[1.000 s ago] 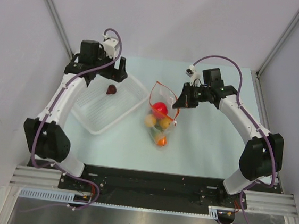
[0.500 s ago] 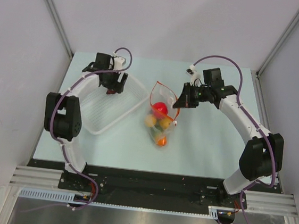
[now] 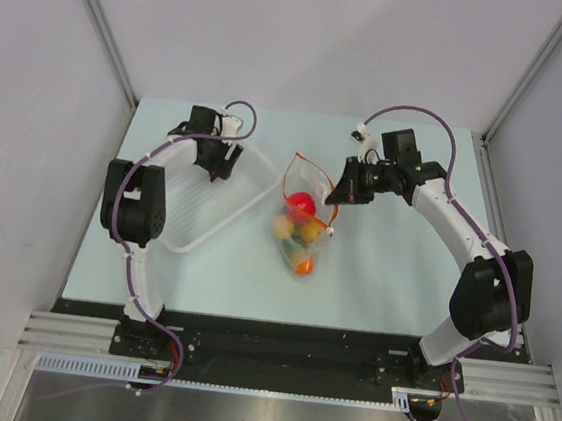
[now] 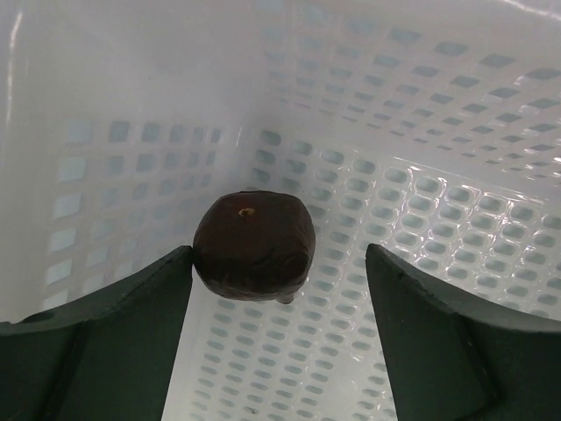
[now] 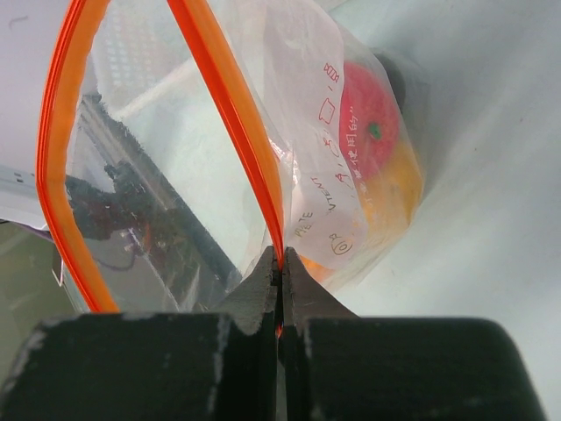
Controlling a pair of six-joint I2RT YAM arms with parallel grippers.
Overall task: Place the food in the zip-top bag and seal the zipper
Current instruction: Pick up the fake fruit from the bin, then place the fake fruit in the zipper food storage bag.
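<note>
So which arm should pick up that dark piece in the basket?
Left. The left gripper is open astride the dark toy in the white basket; the right gripper is shut on the zipper, holding the bag open.

Bright, even, diffuse light; shadows faint and soft. Reflections streak the zip-top bag [image 5: 307,132]; the basket [image 4: 88,79] wall looks washed out.

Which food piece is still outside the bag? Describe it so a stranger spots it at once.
Start at the white perforated basket on the left of the table. On its floor, inside the open left pincer, sits one dark purple-brown piece. It is the only food there; the red, yellow and orange pieces lie in the clear bag.
</note>
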